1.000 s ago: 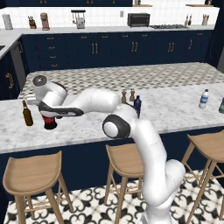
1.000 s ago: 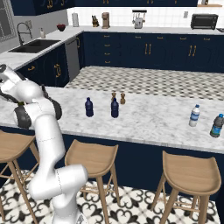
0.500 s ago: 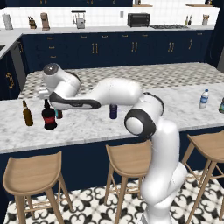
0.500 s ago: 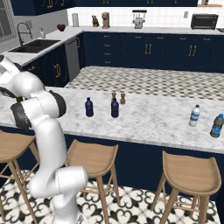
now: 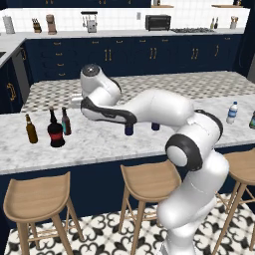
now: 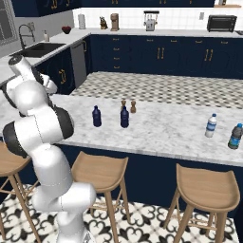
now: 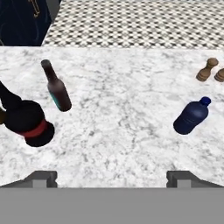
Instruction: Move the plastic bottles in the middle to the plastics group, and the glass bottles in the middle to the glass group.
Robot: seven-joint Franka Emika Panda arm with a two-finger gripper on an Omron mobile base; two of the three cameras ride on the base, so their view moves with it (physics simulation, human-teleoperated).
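Near edge of the hand view: the tool (image 7: 111,176) has its two dark tips spread wide apart at the bottom of the frame, nothing between them, bare marble worktop (image 7: 118,131) under it.

Just past the tips, lower left of the hand view, the squat black bottle with a red band (image 7: 29,123) stands on the worktop, partly cut by the left edge. Beside it, up and right, a slim dark bottle with a teal label (image 7: 57,87); the two are close but apart. Right of centre, the small dark blue bottle (image 7: 191,115) stands alone, well apart from the black one. Farther, upper right, two small brown shakers (image 7: 207,70) at the frame edge. Top of that view, patterned floor beyond the worktop.

Left base view: black bottle (image 5: 55,130) at the left of the worktop, between an amber bottle (image 5: 31,129) and the dark slim bottle (image 5: 65,122), all upright. The arm crosses the middle, hiding most of the blue bottle (image 5: 129,130). Far right, a clear water bottle (image 5: 231,112).

Right base view: two dark blue bottles mid-worktop, one at (image 6: 97,116) and another (image 6: 125,116) near it; the shakers (image 6: 128,105) just behind. Far right, the water bottle (image 6: 211,126) and a dark greenish bottle (image 6: 235,136) close together. Three wooden stools (image 6: 204,186) under the near edge.
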